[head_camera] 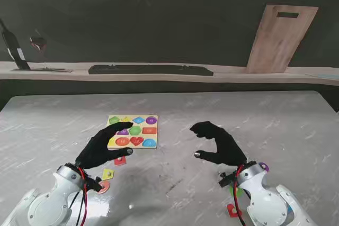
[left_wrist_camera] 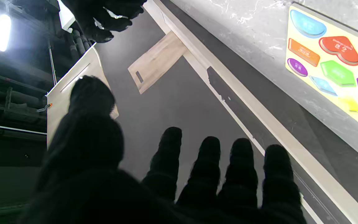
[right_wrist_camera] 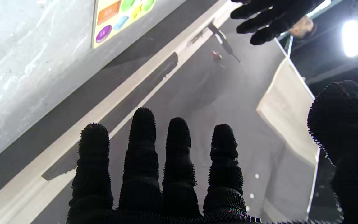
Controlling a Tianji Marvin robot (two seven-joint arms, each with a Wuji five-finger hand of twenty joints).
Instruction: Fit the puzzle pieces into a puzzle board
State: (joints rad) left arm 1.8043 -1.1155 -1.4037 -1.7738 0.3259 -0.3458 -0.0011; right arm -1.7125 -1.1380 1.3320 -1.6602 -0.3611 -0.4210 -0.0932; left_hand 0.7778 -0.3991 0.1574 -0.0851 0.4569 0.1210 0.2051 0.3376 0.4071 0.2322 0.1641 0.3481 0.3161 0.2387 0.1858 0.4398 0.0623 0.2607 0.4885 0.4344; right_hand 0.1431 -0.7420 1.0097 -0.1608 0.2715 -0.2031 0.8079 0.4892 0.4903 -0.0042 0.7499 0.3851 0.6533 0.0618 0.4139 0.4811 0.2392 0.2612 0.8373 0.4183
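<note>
The left hand (head_camera: 103,148) hangs over the near left corner of the puzzle board (head_camera: 133,132), fingers spread and straight, gripping nothing. The right hand (head_camera: 218,144) is raised to the board's right, well apart from it, fingers loosely curled and apart, empty. Loose pieces lie near both wrists, including a yellow piece (head_camera: 108,173) by the left.
</note>
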